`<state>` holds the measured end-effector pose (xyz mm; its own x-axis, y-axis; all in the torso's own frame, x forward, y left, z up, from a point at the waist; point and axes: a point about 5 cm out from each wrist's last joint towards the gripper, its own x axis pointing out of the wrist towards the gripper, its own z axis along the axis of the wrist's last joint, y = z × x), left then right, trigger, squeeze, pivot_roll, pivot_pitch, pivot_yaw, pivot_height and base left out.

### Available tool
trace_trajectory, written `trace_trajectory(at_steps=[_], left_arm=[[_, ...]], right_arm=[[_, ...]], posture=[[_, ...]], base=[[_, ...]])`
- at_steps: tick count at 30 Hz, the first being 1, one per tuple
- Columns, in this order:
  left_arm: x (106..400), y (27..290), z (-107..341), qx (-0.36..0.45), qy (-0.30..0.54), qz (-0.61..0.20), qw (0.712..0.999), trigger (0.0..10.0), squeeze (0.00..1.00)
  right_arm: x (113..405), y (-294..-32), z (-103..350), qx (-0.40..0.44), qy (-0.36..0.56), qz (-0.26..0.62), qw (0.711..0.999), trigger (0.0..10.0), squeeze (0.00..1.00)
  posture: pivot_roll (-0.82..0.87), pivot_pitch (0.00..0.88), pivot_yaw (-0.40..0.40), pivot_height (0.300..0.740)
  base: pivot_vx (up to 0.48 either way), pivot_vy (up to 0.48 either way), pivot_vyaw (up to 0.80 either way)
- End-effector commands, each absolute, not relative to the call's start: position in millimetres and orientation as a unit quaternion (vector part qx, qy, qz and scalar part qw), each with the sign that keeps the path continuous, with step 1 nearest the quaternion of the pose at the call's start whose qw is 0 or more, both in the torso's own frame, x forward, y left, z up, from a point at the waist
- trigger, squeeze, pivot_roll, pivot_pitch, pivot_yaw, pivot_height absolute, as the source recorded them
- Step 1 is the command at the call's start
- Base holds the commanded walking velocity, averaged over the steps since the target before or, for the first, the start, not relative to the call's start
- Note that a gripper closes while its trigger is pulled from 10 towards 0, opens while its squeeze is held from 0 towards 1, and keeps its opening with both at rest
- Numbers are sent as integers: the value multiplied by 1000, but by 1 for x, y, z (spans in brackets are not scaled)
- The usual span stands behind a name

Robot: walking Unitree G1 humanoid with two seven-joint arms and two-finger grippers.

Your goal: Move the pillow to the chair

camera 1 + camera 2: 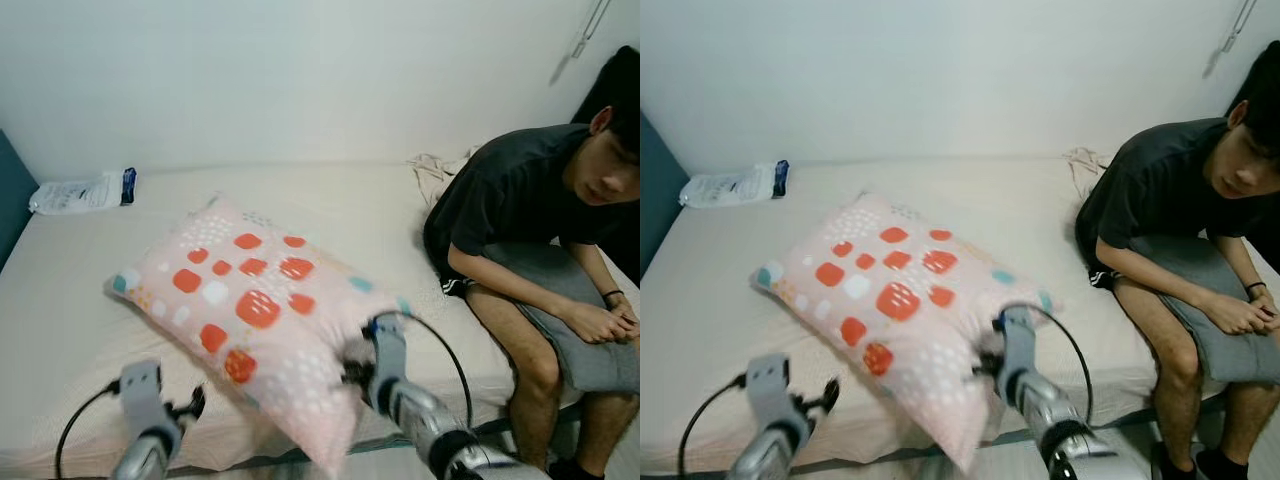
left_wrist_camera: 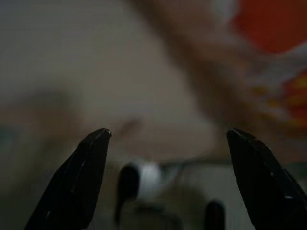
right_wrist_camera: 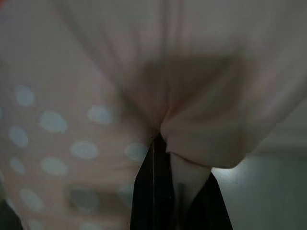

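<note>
Pink spotted pillow (image 1: 255, 305) pinched at near right corner by right hand (image 3: 175, 191) — still resting on bed (image 1: 70, 320); left hand (image 2: 168, 143) wide, near left.

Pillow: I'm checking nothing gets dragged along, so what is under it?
Under the pillow only the cream bed shows; anything beneath its middle is hidden. The right gripper pinches its near edge.

The pillow (image 1: 255, 305), pink with red and white patches, lay tilted across the bed's (image 1: 60, 320) near edge, one corner apparently overhanging.
</note>
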<state>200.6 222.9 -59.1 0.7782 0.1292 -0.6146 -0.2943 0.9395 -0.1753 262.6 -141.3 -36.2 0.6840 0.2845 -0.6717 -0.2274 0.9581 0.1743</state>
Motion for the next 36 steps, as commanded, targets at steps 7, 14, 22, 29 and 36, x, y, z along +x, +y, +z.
trace_trajectory(at_steps=[7,14,22,29,36], left_arm=[[149,204,-93,-116,438,119,884,10000,0],[127,184,-105,-83,497,77,861,10000,0],[117,178,-109,-64,512,49,855,10000,0],[110,179,-111,-58,521,50,850,10000,0],[112,178,-111,-54,522,35,851,10000,0]], right_arm=[[223,-155,-64,0,453,144,880,10000,0],[221,-138,-65,-68,450,224,862,10000,0],[222,-135,-64,-81,446,246,857,10000,0],[228,-127,-60,-76,431,257,862,10000,0],[228,-125,-59,-77,431,263,860,10000,0]], posture=[[-37,61,-22,740],[-33,61,-24,740],[-20,63,-27,740],[-14,66,-24,740],[-12,59,-26,740]], base=[[0,0,450],[0,0,777],[0,0,780],[0,0,780],[0,0,777]])
